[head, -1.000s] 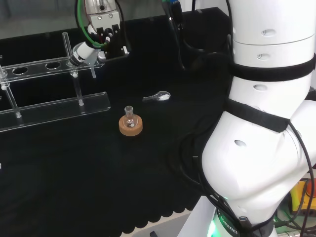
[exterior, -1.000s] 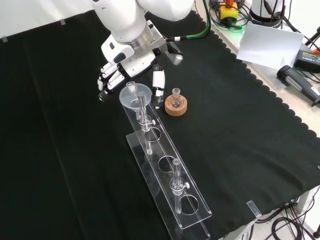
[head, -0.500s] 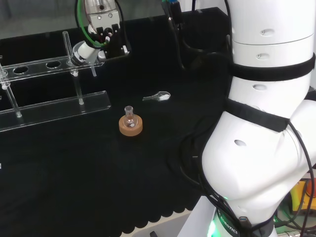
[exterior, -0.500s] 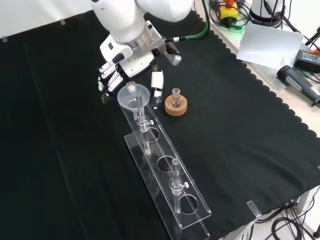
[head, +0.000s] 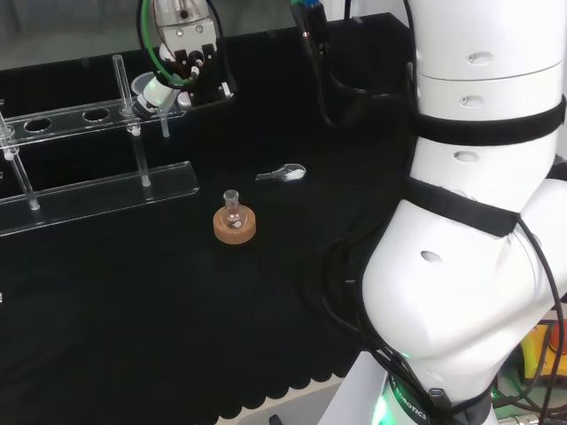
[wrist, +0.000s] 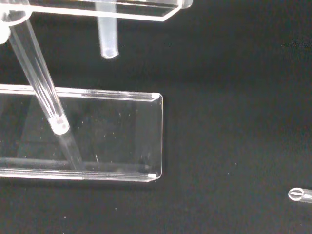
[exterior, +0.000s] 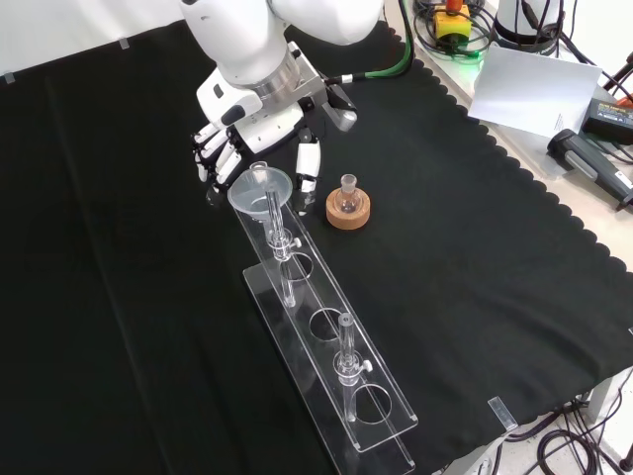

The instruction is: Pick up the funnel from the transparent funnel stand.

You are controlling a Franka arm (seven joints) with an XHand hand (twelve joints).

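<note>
Bench covered in black cloth with a scalloped edge; in the front view, past that edge at the right, bare tabletop with a sheet of paper, cables and a dark hand-held device.

Front view, left to right: hand at the upper left, funnel just right of its fingers, thumb on the funnel's far right side, then a small flask on a cork ring.

Hand: fingers curled at one side of the funnel bowl, thumb opposite, so it brackets the bowl; actual contact cannot be told.

Funnel: bowl up and mouth open to the top, stem pointing straight down, long axis vertical. It stands at the hand-side end of the transparent funnel stand. Wrist view: stem tip hangs below the upper plate, apart from the base plate.

Head view: funnel at the stand's right end, under the hand; a small spoon lies on the cloth to the right.
</note>
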